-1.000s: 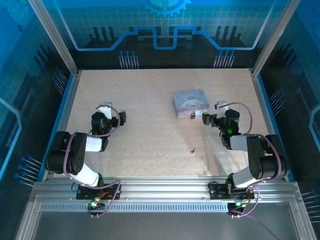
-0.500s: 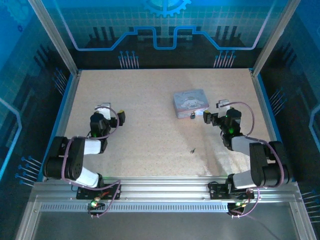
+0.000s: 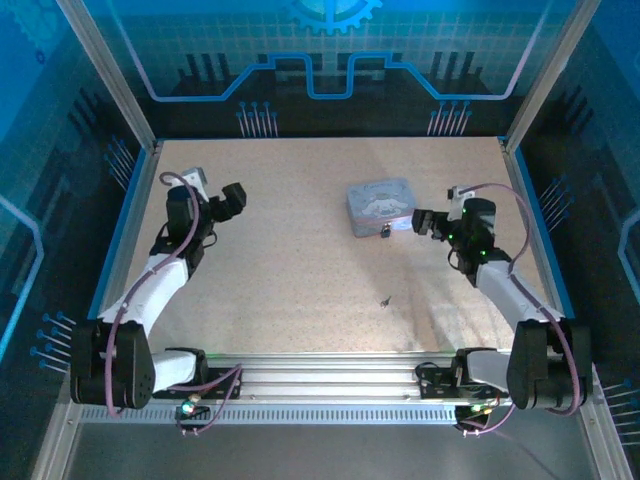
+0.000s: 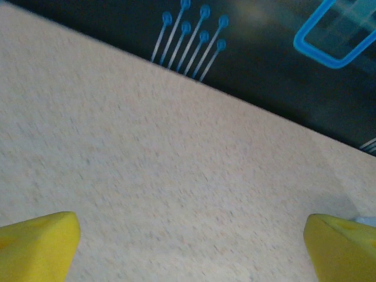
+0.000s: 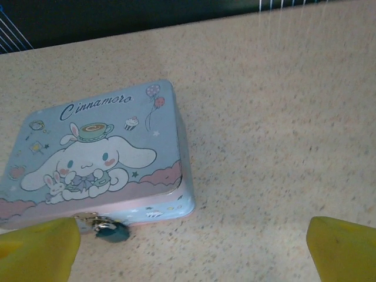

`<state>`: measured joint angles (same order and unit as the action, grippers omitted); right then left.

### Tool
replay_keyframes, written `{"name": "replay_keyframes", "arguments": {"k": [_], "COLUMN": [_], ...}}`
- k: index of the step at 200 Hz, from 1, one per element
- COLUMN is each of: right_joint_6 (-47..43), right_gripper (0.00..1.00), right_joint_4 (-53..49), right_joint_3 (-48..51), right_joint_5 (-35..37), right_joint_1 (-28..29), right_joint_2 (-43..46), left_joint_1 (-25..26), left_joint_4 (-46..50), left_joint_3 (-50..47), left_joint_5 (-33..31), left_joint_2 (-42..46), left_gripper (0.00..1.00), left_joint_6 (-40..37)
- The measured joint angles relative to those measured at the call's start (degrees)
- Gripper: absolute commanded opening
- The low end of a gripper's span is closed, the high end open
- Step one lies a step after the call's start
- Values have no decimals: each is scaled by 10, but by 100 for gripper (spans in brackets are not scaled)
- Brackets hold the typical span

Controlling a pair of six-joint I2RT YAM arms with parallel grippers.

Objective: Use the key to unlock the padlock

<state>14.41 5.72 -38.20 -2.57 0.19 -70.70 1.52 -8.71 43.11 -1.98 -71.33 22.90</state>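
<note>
Right wrist view puts the padlock (image 5: pixel 111 230) low in the picture, dark and tiny, at the gold clasp on the front wall of the Cinnamoroll-print tin (image 5: pixel 100 158), whose lid faces up. From the top external view the key (image 3: pixel 385 299) lies flat on the bare worktop (image 3: pixel 300 180), well apart from the padlock, toward the arm bases and between the two arms. The right tool (image 3: pixel 418 222) hovers just beside the tin's right end with its yellow fingers (image 5: pixel 35 249) spread wide and nothing between them. The left tool (image 3: pixel 232 200) stands equally wide and empty over bare worktop at the far left. The step in hand looks like the first approach, with the key not yet picked up. One tool should probably come straight down over the key with the fingers straddling its thin shaft. The other could steady the padlock's body so the keyhole stays reachable. The key is so thin that a shallow pinch may slide off it. Compared with a second earlier, both arms have unfolded from a tucked pose. The left has risen nearly straight up and the right has risen less, getting no closer to the tin. The tin, padlock and key lie where they were, and both tools are as wide as before.
</note>
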Motion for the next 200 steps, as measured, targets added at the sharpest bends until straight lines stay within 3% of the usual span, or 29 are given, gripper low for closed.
{"name": "replay_keyframes", "arguments": {"k": [46, 97, 200], "right_joint_6": [29, 56, 78], "right_gripper": [100, 100, 100], "right_joint_4": [-91, -111, -104], "right_joint_3": [-105, -178, -289], "right_joint_5": [-74, -119, -226], "right_joint_1": [-7, -12, -21], "right_joint_2": [-82, -186, -347], "left_joint_1": [99, 196, 273], "left_joint_4": [84, 80, 58], "left_joint_3": [54, 168, 371], "left_joint_5": [30, 87, 169], "left_joint_2": [-96, -237, -450], "left_gripper": [99, 97, 90], "left_joint_6": [95, 147, 194]}}
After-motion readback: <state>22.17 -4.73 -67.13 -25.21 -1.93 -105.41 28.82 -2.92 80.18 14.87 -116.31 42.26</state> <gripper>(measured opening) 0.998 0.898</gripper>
